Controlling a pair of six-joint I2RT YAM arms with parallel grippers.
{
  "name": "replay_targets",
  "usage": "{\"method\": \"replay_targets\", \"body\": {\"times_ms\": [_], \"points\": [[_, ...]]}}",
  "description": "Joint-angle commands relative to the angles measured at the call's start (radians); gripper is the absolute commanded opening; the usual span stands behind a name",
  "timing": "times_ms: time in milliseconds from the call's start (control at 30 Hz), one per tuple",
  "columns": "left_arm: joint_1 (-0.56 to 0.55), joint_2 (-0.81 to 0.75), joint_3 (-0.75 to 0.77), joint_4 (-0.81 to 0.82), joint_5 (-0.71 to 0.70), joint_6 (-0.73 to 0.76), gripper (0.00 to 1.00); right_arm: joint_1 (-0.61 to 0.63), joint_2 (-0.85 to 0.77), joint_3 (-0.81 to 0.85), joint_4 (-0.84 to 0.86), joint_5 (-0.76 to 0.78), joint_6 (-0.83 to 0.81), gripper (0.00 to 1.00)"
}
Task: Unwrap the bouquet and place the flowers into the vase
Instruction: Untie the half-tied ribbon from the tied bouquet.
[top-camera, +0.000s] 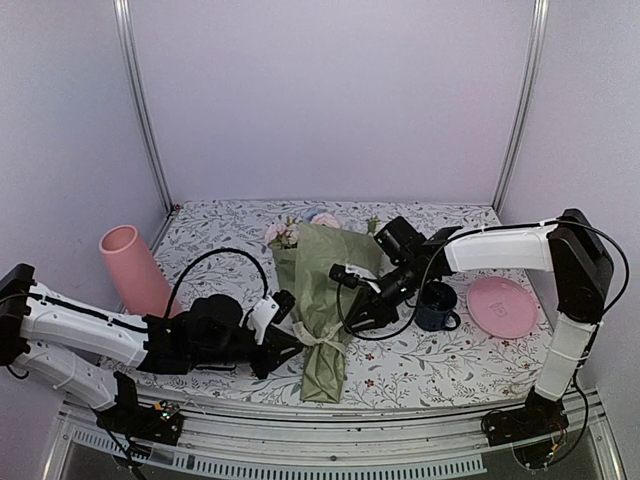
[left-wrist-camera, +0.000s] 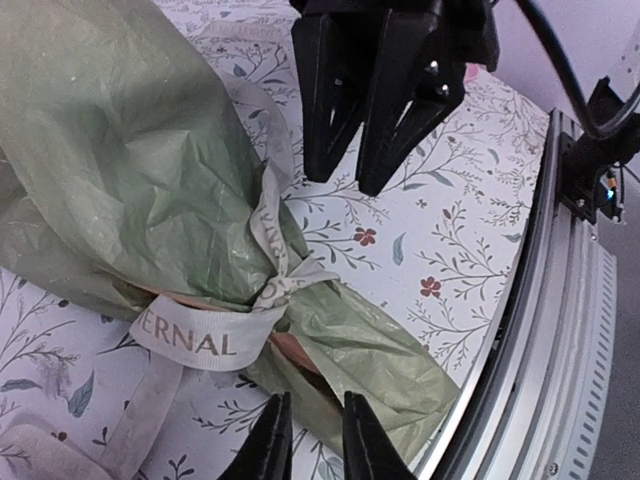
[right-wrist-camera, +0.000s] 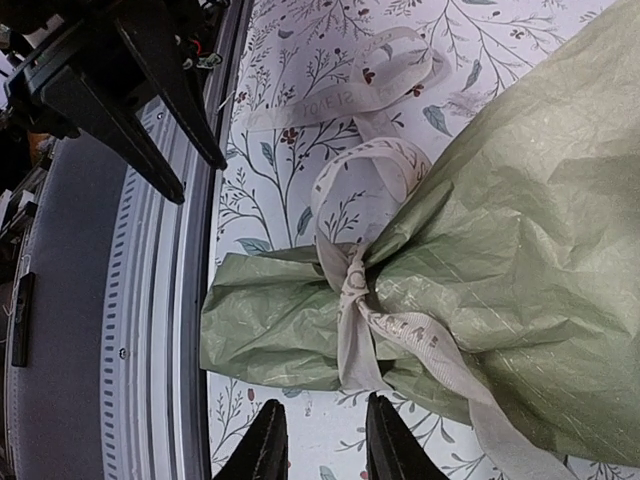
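Moving near the tied neck of the bouquet (top-camera: 320, 300) with both grippers, nothing gripped.
Lies flat mid-table (top-camera: 440, 360), wrapped in green paper, cream ribbon (left-wrist-camera: 200, 340) knotted near the stub end, flowers (top-camera: 290, 233) poking out the far end. On the left gripper (left-wrist-camera: 315, 445): narrow gap between fingers, empty, just over the paper stub near the knot. On the right gripper (right-wrist-camera: 322, 445): slightly wider gap, empty, over bare table just beside the knot. Pink vase (top-camera: 135, 270) at the left edge, well apart from the bouquet; mug (top-camera: 435, 305) and plate (top-camera: 502, 305) to the right.
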Motion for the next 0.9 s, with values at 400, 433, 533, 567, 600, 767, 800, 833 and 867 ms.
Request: {"method": "replay_targets", "body": {"times_ms": [400,433,533,567,600,767,800,833,867], "points": [[-0.029,0.060,-0.052,0.186,-0.109,-0.027,0.18,0.100,0.160,0.073,0.101,0.111,0.052,0.38],[-0.033,0.063,-0.054,0.188,-0.110,-0.030,0.18,0.104,0.168,0.076,0.100,0.125,0.054,0.39],[-0.044,0.070,-0.051,0.186,-0.115,-0.041,0.18,0.117,0.189,0.085,0.098,0.161,0.059,0.40],[-0.048,0.072,-0.047,0.182,-0.117,-0.043,0.18,0.120,0.193,0.088,0.096,0.166,0.059,0.40],[-0.051,0.074,-0.044,0.177,-0.121,-0.045,0.20,0.125,0.196,0.088,0.097,0.171,0.059,0.39],[-0.054,0.097,-0.035,0.178,-0.150,-0.046,0.25,0.130,0.194,0.088,0.107,0.208,0.069,0.24],[-0.054,0.104,-0.033,0.183,-0.155,-0.043,0.25,0.130,0.190,0.088,0.107,0.210,0.073,0.21],[-0.055,0.110,-0.031,0.186,-0.156,-0.037,0.26,0.130,0.175,0.085,0.105,0.209,0.076,0.16],[-0.055,0.118,-0.024,0.184,-0.157,-0.029,0.26,0.130,0.160,0.081,0.105,0.206,0.076,0.12]]}}
